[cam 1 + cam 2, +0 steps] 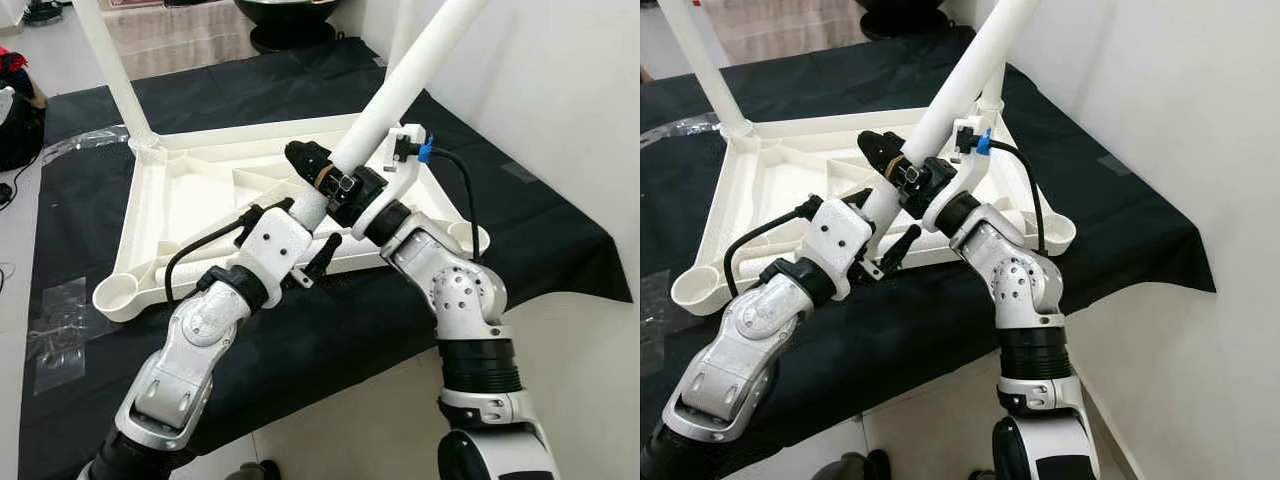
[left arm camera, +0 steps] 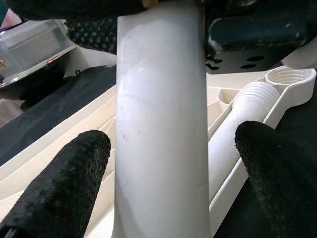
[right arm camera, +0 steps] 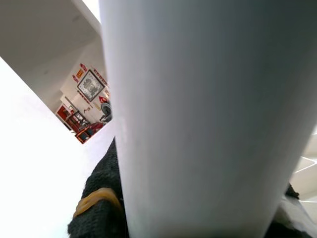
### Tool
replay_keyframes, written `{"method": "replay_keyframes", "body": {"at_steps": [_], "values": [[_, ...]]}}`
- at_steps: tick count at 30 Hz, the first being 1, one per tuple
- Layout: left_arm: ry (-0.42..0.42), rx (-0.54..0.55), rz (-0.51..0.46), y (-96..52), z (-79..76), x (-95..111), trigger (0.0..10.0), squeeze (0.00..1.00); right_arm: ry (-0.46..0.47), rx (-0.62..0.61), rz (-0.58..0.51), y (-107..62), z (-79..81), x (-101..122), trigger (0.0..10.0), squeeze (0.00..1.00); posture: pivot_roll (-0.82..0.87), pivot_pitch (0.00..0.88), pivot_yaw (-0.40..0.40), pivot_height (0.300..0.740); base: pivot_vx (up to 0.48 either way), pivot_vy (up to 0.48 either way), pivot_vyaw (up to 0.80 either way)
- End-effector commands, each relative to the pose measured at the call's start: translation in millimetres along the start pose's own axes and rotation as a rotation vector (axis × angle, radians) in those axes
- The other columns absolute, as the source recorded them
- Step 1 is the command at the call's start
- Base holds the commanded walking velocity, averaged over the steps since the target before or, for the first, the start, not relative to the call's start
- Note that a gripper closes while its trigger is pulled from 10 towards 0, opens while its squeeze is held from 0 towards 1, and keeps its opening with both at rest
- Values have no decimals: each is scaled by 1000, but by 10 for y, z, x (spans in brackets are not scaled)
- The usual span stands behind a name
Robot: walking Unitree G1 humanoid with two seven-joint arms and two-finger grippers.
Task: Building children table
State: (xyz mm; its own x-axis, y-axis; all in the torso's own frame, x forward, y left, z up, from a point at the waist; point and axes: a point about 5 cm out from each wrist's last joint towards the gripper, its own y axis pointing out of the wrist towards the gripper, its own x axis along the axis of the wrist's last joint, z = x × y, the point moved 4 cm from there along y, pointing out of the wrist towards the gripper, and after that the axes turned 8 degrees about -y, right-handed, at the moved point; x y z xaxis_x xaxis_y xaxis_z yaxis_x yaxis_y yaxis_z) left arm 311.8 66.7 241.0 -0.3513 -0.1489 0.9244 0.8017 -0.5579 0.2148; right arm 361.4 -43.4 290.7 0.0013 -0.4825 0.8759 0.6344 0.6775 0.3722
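A white table top [image 1: 180, 200] lies upside down on a black cloth. One white leg [image 1: 110, 60] stands in its far left corner, and another [image 1: 992, 82] stands at the far right corner. A third white leg [image 1: 400, 90] slants up to the right over the top. My right gripper [image 1: 325, 172] is shut on this leg low down. Just below it, my left gripper [image 2: 173, 183] is open, with a finger [image 2: 74, 183] on each side of the leg and a small gap. A further leg [image 2: 242, 114] lies inside the top near a corner socket [image 2: 290, 77].
The black cloth [image 1: 560, 230] covers a raised table under the top, and a white wall [image 1: 560, 90] is close on the right. A dark bag [image 1: 15, 120] sits at the far left, clear plastic film [image 1: 60, 320] lies on the cloth, and a black round base [image 1: 290, 15] stands behind.
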Motion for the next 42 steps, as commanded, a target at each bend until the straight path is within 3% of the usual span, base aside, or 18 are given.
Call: {"method": "replay_keyframes", "body": {"at_steps": [1,2,3,6,9,12,13,15,17,22,23,24,26,29,32,42], "values": [[10,18,33,-28,32,-67,10000,1000,-1,3,-20,28,12,47,0,0,68,164,-38,740,0,0,0],[31,26,47,-34,60,-91,10000,973,-8,-4,-25,28,-6,67,0,0,66,159,-37,740,0,0,0],[46,62,58,-44,134,-110,10000,0,-19,-18,-30,24,-35,88,0,0,65,151,-39,740,0,0,0],[49,90,65,-57,194,-124,10000,0,-29,-30,-34,19,-60,104,0,0,64,146,-38,740,0,0,0],[59,130,74,-85,292,-137,10000,0,-76,-113,-52,-2,-192,159,0,0,63,139,-37,740,0,0,0],[71,157,67,-103,351,-118,10000,0,-124,-266,-91,-58,-434,256,0,0,67,128,-39,740,0,0,0],[71,157,67,-103,351,-118,10000,0,-124,-266,-91,-58,-434,256,0,0,67,128,-39,740,0,0,0],[57,179,60,-117,383,-101,10000,0,-163,-412,-139,-152,-653,376,0,0,71,118,-38,740,0,0,0],[48,191,60,-126,387,-102,10000,0,-196,-504,-164,-227,-775,451,0,0,72,116,-38,740,0,0,0],[37,206,62,-135,385,-110,10000,0,-244,-574,-172,-289,-854,498,0,0,72,106,-35,740,0,0,0],[7,247,65,-170,373,-124,10000,0,-365,-612,-156,-352,-860,546,10000,0,73,100,-30,740,0,0,0],[7,247,65,-170,373,-124,10000,0,-365,-612,-156,-352,-860,546,10000,0,73,100,-30,740,0,0,0],[-30,292,64,-242,324,-142,10000,0,-565,-647,-125,-432,-813,589,10000,0,70,99,-30,740,0,0,0],[-76,306,73,-321,252,-183,10000,0,-670,-645,-114,-515,-714,539,10000,0,67,95,-27,740,0,0,0],[-120,306,73,-357,197,-200,10000,0,-702,-654,-105,-576,-685,492,10000,0,65,89,-27,740,0,0,408],[-132,349,56,-382,168,-108,10000,0,-757,-699,-121,-665,-621,561,10000,0,62,80,-29,740,0,0,784]]}}
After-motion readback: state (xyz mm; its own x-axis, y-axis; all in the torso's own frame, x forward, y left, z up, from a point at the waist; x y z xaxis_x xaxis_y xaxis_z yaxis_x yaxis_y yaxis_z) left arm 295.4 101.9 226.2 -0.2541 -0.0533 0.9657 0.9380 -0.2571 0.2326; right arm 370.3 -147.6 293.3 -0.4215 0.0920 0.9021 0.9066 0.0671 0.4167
